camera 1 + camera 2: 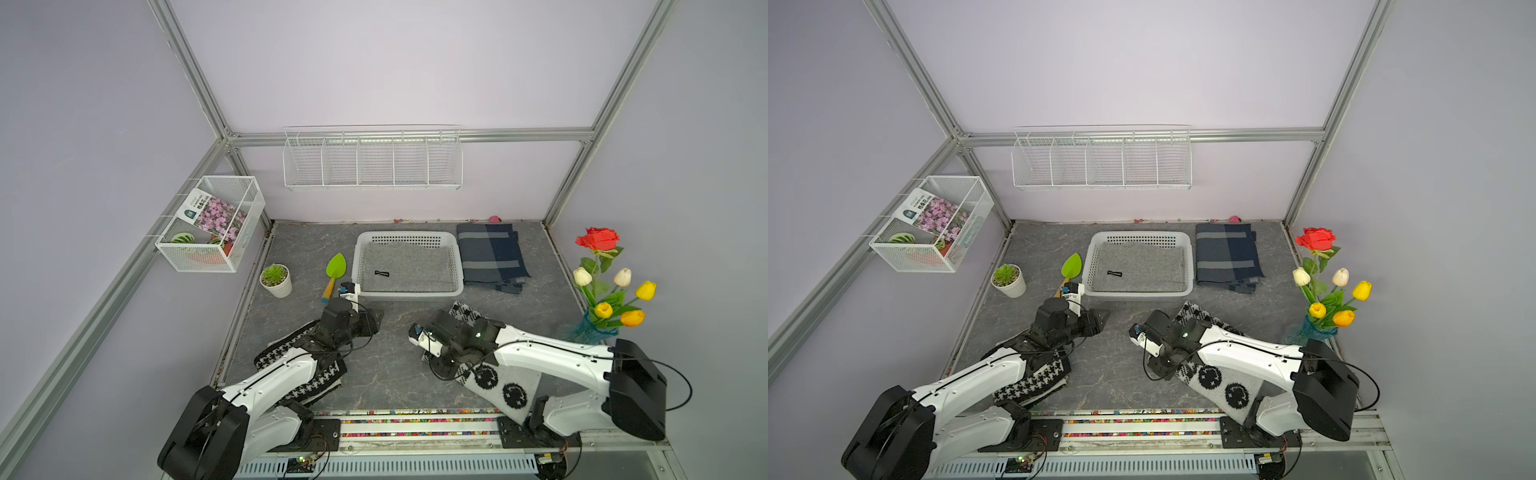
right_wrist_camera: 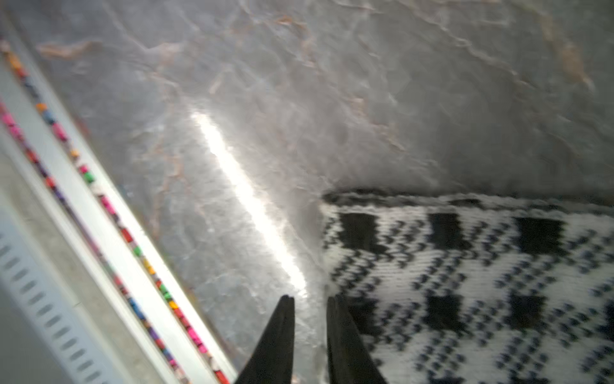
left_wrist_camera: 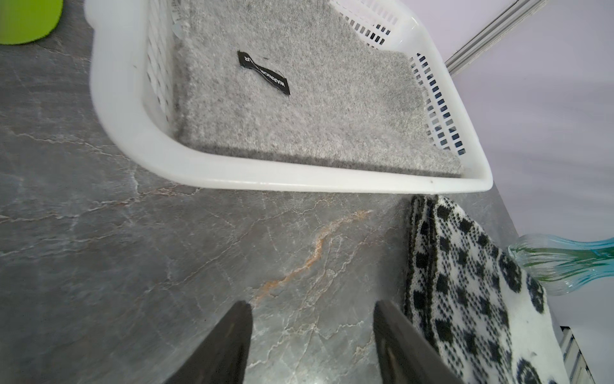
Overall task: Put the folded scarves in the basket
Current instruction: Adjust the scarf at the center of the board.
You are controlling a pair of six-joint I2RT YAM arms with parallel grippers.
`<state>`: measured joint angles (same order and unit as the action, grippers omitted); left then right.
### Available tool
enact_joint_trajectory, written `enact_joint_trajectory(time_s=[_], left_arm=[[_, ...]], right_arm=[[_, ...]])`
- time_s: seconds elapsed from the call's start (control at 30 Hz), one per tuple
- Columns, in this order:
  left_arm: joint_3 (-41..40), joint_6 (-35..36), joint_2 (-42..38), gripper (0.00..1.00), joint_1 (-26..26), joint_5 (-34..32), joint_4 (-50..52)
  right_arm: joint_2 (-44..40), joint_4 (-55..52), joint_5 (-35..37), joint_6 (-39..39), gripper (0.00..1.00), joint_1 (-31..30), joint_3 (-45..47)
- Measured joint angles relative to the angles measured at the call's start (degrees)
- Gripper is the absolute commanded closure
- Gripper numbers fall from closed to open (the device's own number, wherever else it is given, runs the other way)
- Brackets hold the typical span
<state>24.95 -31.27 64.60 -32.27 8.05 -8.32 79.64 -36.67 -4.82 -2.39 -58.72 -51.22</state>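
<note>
Grey folded scarf lies inside the white basket at twelve o'clock on the counter. Left jaws apart, empty, above bare counter. Right jaws slightly apart, holding nothing, beside a black-and-white scarf at four o'clock.

L arm, R arm: white shells w/ small dark screws, black joint housings, thin black cables. L tool, R tool: black tapered fingers.
</note>
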Motion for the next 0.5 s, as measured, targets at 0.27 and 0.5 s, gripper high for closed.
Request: enact_joint_trajectory(time_s=[0.27, 0.5], left_arm=[[0.00, 0.00, 0.02, 0.37, 0.00, 0.39, 0.00], [0.00, -0.15, 0.02, 0.38, 0.00, 0.57, 0.00]], right_arm=[[-5.95, 3.10, 7.76, -5.01, 0.48, 2.27, 4.22], [-7.52, 6.45, 16.87, -13.42, 0.49, 14.12, 7.96]])
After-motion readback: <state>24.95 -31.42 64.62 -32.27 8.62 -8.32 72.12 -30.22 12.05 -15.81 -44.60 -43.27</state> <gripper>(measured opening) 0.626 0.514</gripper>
